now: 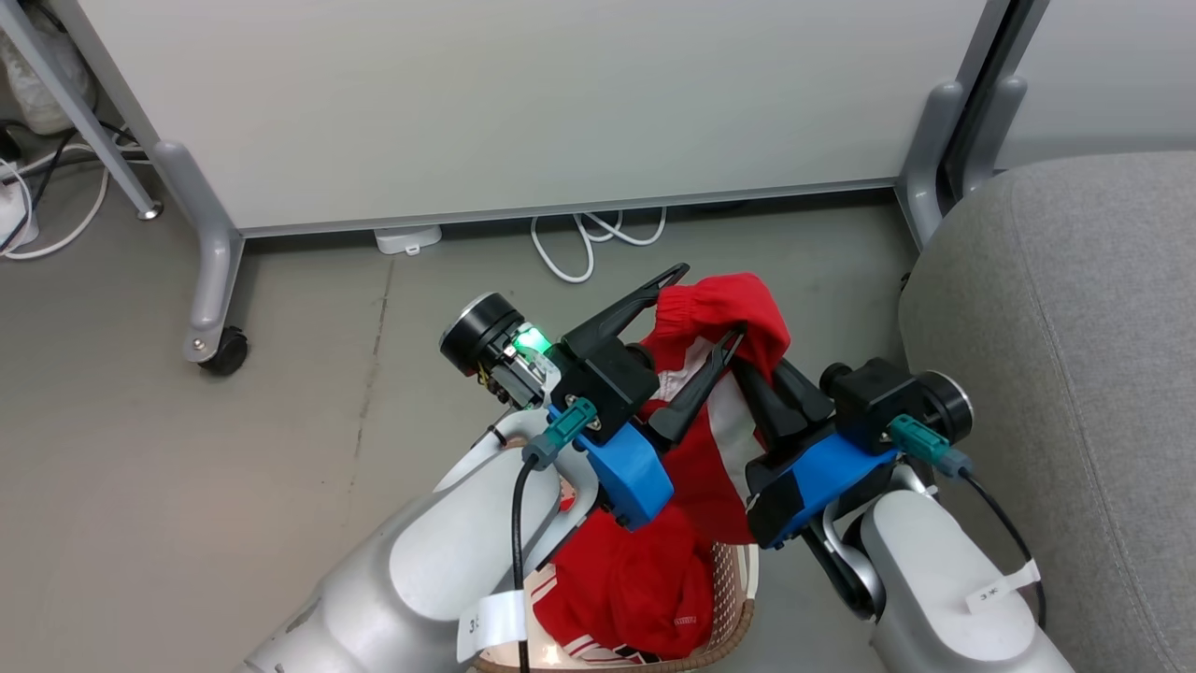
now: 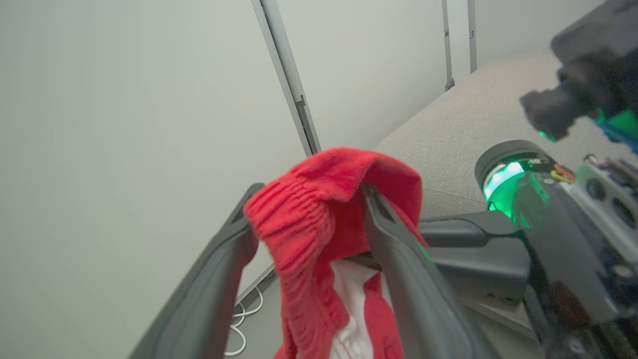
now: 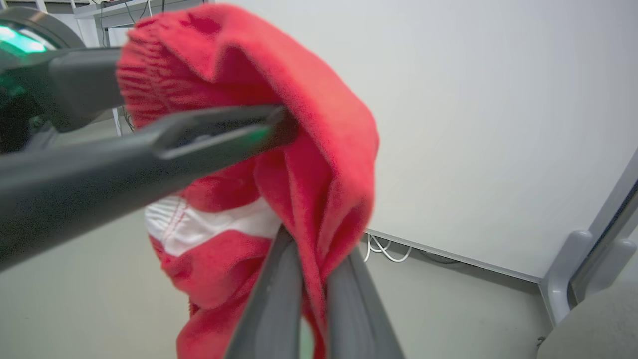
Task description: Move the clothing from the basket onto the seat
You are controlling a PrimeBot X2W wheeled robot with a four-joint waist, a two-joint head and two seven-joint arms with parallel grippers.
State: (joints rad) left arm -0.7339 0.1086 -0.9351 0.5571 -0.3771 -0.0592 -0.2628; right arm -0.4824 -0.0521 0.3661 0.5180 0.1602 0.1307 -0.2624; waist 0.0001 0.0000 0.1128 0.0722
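Red clothing (image 1: 719, 308) is pinched in my right gripper (image 1: 745, 360); my left gripper (image 1: 710, 301) stands spread, one finger under the fold. Swinging to the seat (image 1: 1074, 327) at 3 o'clock may snag it.

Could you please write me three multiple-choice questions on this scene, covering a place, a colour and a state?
1. Where in the head view is the seat?
A. right
B. left
C. bottom middle

2. What colour is the stripe on the lifted garment?
A. blue
B. white
C. yellow

3. Which gripper is shut on the garment?
A. left
B. neither
C. right

1 A: the grey cushion runs down the right edge.
2 B: a white band crosses the red cloth.
3 C: the right gripper pinches cloth between closed fingers; the left gripper stands open, cloth hanging over one finger.
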